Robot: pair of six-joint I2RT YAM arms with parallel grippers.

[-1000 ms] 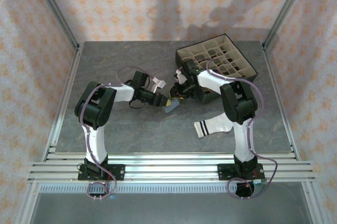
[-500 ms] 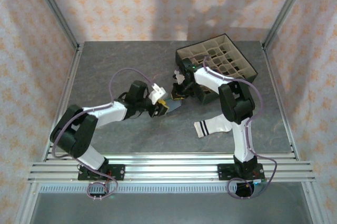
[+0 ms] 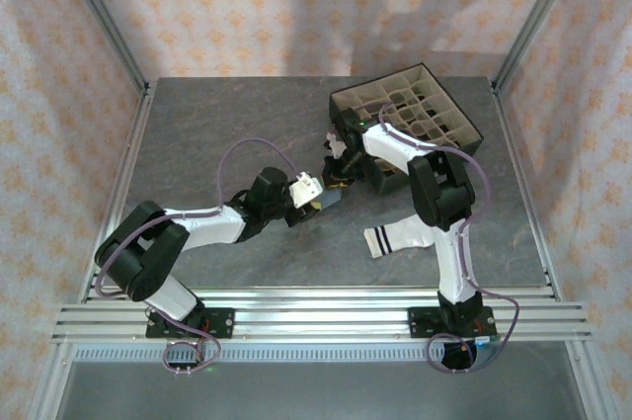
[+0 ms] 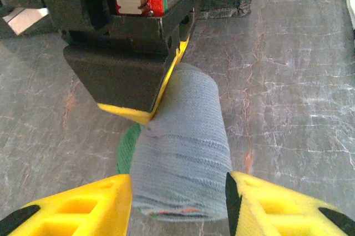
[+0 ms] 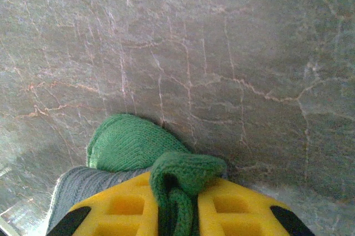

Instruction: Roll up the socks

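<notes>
The grey-blue sock (image 4: 183,152) lies rolled into a tube on the table, its green toe (image 5: 133,141) poking out at one side. My left gripper (image 4: 178,208) stands open astride the near end of the roll, a yellow finger (image 4: 83,211) close along each side. My right gripper (image 5: 177,214) is shut on a fold of the green toe fabric, and it also shows as a black block with yellow tips (image 4: 127,75) over the roll's far end. From above, both grippers (image 3: 314,199) (image 3: 334,175) meet at the sock (image 3: 330,199) mid-table. A white sock with black cuff stripes (image 3: 395,237) lies flat beside the right arm.
A dark box with beige grid compartments (image 3: 407,112) stands at the back right, just behind the right gripper. The left arm stretches low across the table's middle. Patterned walls and metal posts (image 3: 99,25) enclose the table.
The left arm dropped from a raised elbow into a low stretch toward the centre. Its jaws widened around the sock roll. The right gripper closed a little and stayed put.
</notes>
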